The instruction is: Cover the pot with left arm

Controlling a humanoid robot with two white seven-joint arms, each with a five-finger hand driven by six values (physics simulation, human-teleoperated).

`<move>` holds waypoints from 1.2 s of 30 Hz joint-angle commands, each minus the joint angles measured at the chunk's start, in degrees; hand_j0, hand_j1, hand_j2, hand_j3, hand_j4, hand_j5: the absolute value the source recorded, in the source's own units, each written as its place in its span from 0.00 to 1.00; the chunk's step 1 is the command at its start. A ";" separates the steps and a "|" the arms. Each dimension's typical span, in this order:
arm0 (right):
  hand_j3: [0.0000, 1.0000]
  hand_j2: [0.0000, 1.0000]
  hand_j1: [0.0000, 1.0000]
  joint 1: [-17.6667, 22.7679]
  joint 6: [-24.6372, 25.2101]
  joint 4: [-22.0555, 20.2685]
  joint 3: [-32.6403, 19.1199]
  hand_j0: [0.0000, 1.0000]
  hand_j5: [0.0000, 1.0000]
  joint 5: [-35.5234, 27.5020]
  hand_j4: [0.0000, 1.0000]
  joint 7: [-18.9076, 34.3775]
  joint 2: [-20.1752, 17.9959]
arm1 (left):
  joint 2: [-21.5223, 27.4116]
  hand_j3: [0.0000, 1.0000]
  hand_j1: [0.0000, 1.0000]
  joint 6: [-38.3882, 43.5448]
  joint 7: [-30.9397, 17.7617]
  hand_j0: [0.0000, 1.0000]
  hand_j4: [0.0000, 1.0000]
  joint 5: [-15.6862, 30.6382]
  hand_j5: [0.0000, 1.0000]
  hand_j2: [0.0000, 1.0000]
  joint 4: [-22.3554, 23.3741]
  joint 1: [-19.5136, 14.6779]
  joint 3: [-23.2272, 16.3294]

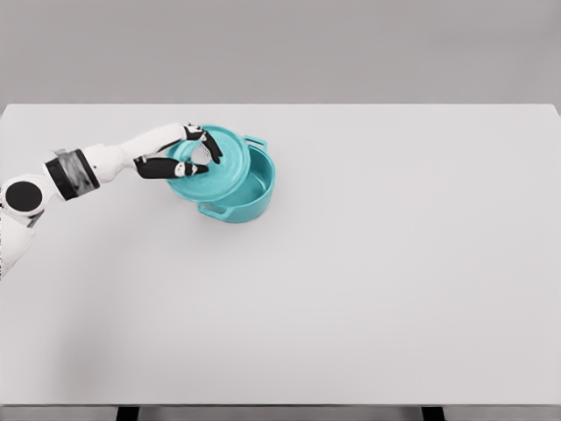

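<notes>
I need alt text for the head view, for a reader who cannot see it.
The left robot hand holds a round teal lid tilted over a teal two-handled pot, offset to the left so the pot's right side is still open. They are on a plain white table; the right arm is out of view.

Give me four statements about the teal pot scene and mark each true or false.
1. The left hand grips the round teal lid. True.
2. The lid sits squarely on the teal two-handled pot. False: it is offset to the left, leaving the pot's right side open.
3. The right arm reaches across the white table. False: no right arm is in view.
4. The pot stands on the table's left half. True.
</notes>
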 commanded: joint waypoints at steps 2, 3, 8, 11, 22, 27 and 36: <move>1.00 1.00 1.00 0.00 -0.11 0.00 0.00 1.00 1.00 0.05 1.00 0.03 0.00 | -1.29 0.44 0.44 0.24 0.00 0.44 0.44 0.35 0.44 0.44 1.18 -0.09 -0.78; 1.00 1.00 1.00 0.00 -0.11 0.00 -0.09 1.00 1.00 0.05 1.00 0.03 0.00 | -2.08 0.44 0.44 0.24 0.00 0.44 0.44 0.35 0.44 0.44 1.71 -0.35 -0.87; 1.00 1.00 1.00 0.00 -0.02 0.00 0.00 1.00 1.00 0.05 1.00 0.03 0.00 | -3.40 0.45 0.45 0.94 -0.17 0.45 0.45 -0.88 0.45 0.45 3.12 -1.14 -0.87; 1.00 1.00 1.00 0.00 -0.02 0.00 0.00 1.00 1.00 0.05 1.00 0.03 0.00 | -4.28 0.45 0.45 0.94 -0.52 0.45 0.45 -1.14 0.45 0.45 3.82 -1.41 -0.87; 1.00 1.00 1.00 0.00 -0.02 0.00 0.00 1.00 1.00 0.05 1.00 0.03 0.00 | -5.60 0.45 0.45 0.94 -0.52 0.45 0.45 -1.23 0.45 0.45 4.52 -2.11 -2.36; 1.00 1.00 1.00 0.00 -0.02 0.00 0.00 1.00 1.00 0.05 1.00 0.03 0.00 | -5.60 0.45 0.45 0.86 -0.52 0.45 0.45 -1.23 0.45 0.45 4.52 -2.11 -2.45; 1.00 1.00 1.00 0.00 -0.11 0.00 -0.09 1.00 1.00 0.05 1.00 0.03 0.00 | -5.43 0.91 0.91 0.85 -0.26 0.91 0.91 -1.32 0.91 0.91 4.52 -2.20 -2.36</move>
